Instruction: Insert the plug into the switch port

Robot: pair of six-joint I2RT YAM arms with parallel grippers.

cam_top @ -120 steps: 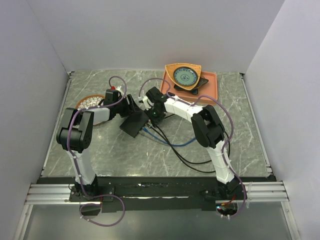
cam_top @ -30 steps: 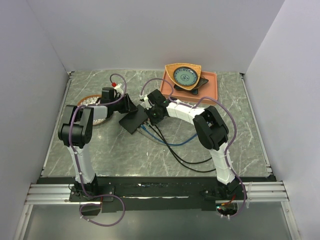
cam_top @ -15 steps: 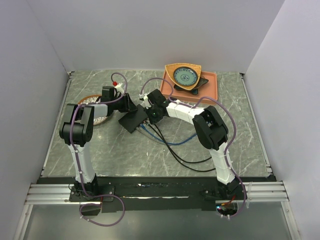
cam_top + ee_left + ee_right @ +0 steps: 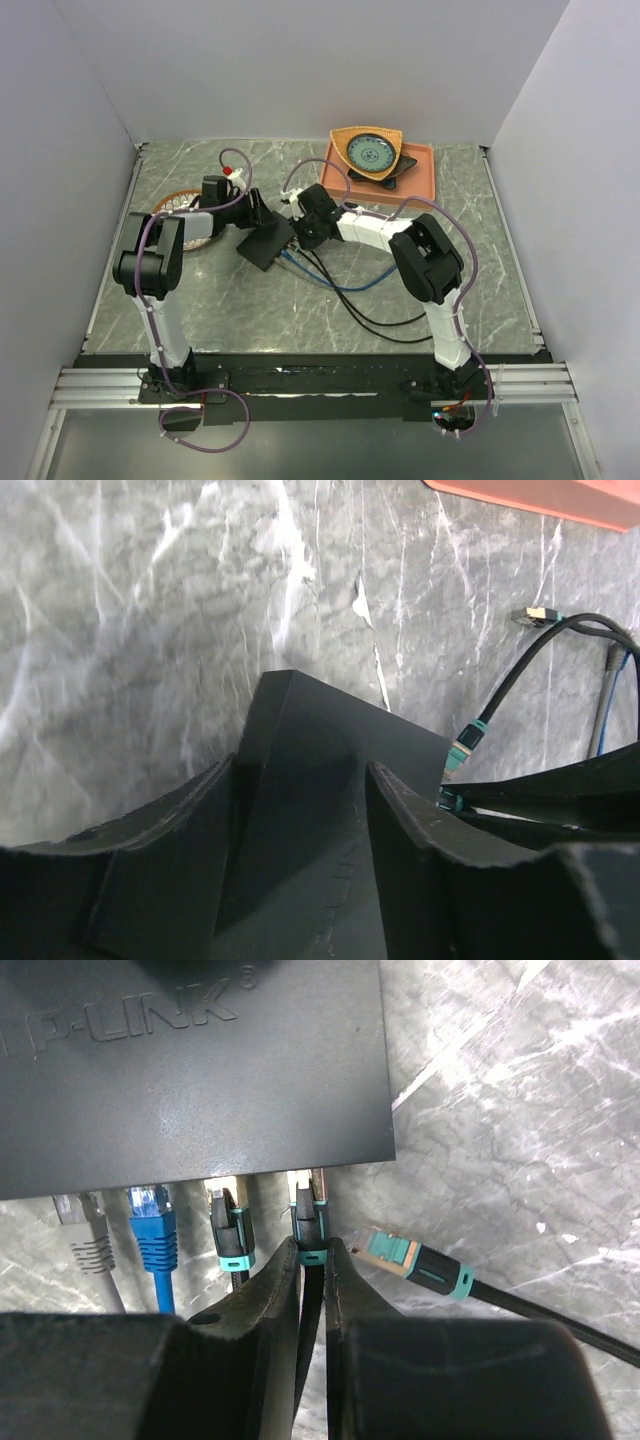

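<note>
A: Plug (image 4: 308, 1216), which way does it lie?
B: Right wrist view. Long axis straight up the frame, nose up, square to the thin edge of the switch (image 4: 190, 1070). Nose sits at the switch port (image 4: 305, 1176). How deep it is seated can't be read.

A: Right tool (image 4: 312, 1252)?
B: Pressed together on the plug's rear, at its teal collar.

A: Anything beside it?
B: Only this view shows them. Grey plug (image 4: 88, 1228), blue plug (image 4: 150, 1230) and black plug (image 4: 230, 1232) sit along the same edge, parallel to ours, which is rightmost. A loose plug (image 4: 405, 1257) lies slantwise on the desk (image 4: 500, 1110) just to the right, apart from the switch.

A: Top view?
B: Ports hidden there. The switch lies mid-desk, skewed, with its port edge facing near-right. Cables (image 4: 340, 285) fan off that way. Orange tray (image 4: 415, 172) is at the far right, well apart. Woven basket (image 4: 178, 203) is partly hidden by the left arm.

A: Left tool (image 4: 300, 770)?
B: Left wrist view. Fingers (image 4: 170, 850) straddle the switch's opposite end, one on each side. Pressing or just clear: cannot tell.
</note>
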